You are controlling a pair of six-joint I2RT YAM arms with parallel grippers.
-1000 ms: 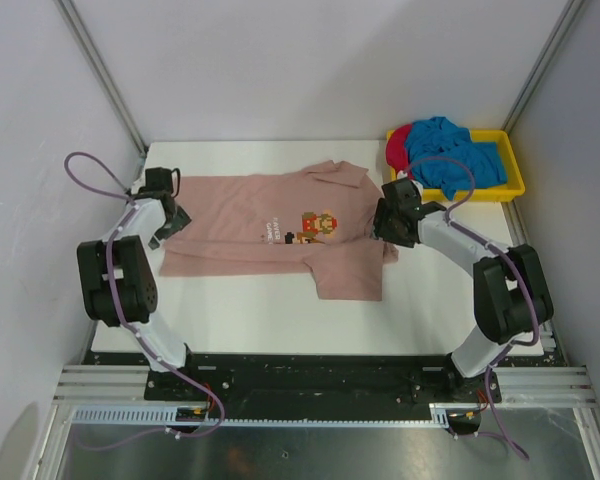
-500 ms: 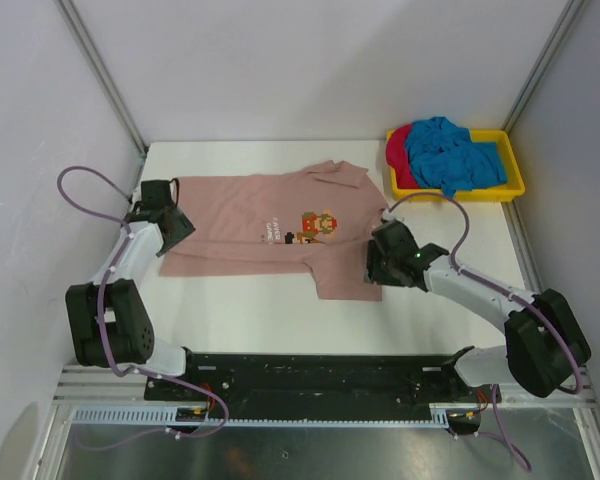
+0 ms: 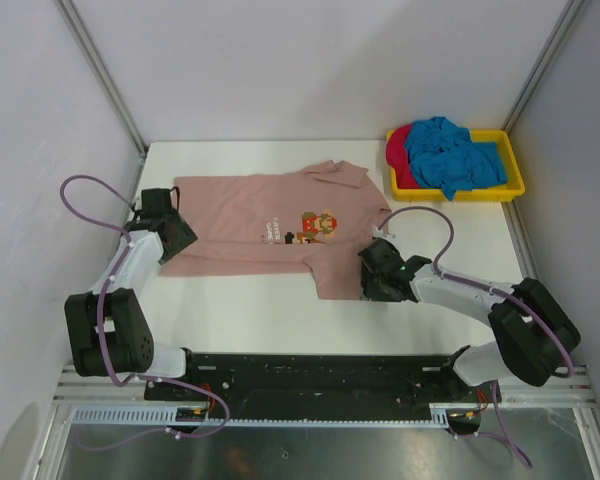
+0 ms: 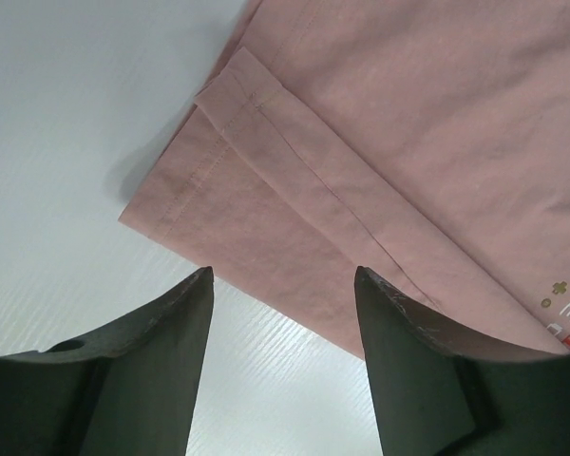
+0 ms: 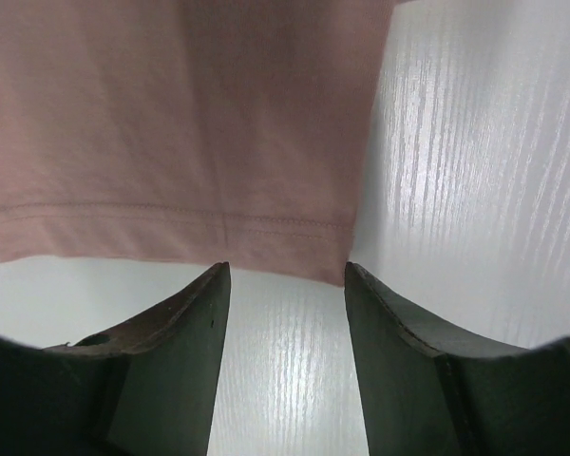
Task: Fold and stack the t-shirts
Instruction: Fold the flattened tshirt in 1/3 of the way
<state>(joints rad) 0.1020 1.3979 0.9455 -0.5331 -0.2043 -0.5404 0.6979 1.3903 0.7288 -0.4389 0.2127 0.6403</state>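
tray: yellow, far-right corner | table: white | walls: pale grey

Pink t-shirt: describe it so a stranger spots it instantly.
On the white table, look at the middle. The pink t-shirt lies spread out, a small print on its chest; the blue shirt and red shirt sit bunched in the yellow tray.

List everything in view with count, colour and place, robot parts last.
pink t-shirt: 1, dusty pink, spread on the table
blue t-shirt: 1 heap, bright blue, crumpled in the tray
red t-shirt: 1, red, tray's left end
tray: 1, yellow, table's far right corner
table: 1, white, under everything
left gripper: 1, black, open over the pink shirt's left corner
right gripper: 1, black, open at its near right hem
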